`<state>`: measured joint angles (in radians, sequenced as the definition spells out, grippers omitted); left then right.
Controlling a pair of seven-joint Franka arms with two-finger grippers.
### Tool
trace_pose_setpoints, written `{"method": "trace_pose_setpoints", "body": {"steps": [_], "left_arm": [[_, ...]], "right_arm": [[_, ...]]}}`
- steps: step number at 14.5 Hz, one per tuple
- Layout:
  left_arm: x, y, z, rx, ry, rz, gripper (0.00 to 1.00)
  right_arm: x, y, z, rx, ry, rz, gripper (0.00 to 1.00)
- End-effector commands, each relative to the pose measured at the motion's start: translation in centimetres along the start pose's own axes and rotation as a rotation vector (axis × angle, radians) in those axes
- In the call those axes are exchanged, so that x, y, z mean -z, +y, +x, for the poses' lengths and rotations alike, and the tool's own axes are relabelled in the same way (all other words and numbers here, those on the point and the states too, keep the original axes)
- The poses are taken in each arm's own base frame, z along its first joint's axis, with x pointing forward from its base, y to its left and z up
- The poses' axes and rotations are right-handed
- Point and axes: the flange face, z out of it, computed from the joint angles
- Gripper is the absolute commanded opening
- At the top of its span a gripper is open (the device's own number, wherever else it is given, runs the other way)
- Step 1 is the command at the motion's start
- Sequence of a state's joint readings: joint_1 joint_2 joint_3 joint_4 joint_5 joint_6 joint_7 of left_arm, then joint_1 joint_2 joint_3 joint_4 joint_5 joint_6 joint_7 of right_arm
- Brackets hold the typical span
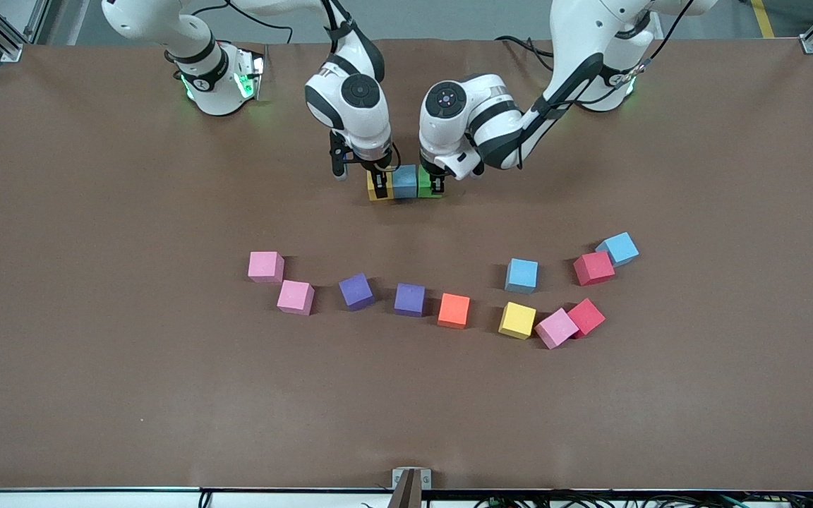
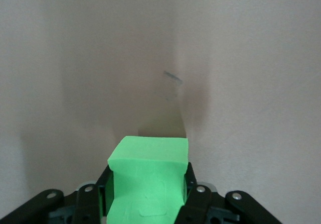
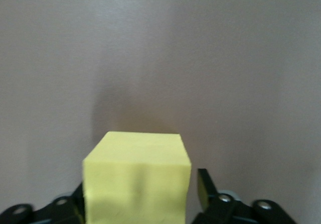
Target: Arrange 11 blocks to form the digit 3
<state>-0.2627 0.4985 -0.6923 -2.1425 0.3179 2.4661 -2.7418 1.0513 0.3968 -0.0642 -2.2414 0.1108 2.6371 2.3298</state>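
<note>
Forming the top bar | left gripper [image 1: 437, 185] clamps green foam cube [image 1: 426, 185] | right gripper [image 1: 380, 185] opened around yellow foam cube [image 1: 375, 192], seating both against blue foam cube [image 1: 404, 181]

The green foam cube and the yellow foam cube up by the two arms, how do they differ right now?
The green foam cube is pinched between the left gripper jaws; the yellow foam cube sits between the right gripper jaws, which stand apart from it on one side. The green cube ends the row toward the left arm, the yellow cube toward the right arm. Both flank the light blue foam cube.
</note>
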Motion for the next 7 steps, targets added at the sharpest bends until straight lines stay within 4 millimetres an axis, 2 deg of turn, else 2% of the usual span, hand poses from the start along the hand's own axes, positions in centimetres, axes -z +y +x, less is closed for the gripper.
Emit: {"method": "trace_pose_setpoints", "body": {"steps": [1,7], "left_arm": [[0.14,0.0,-1.2,0.094,-0.003,-0.003,0.39],[-0.44,-0.43,-1.27,0.091,0.004,0.007,0.39]], "right_arm": [[-0.53,0.27,-0.46,-0.013,0.004,-0.003,1.0],[-0.21,0.07,-0.03,-0.013,0.022,-0.022,1.0]]}}
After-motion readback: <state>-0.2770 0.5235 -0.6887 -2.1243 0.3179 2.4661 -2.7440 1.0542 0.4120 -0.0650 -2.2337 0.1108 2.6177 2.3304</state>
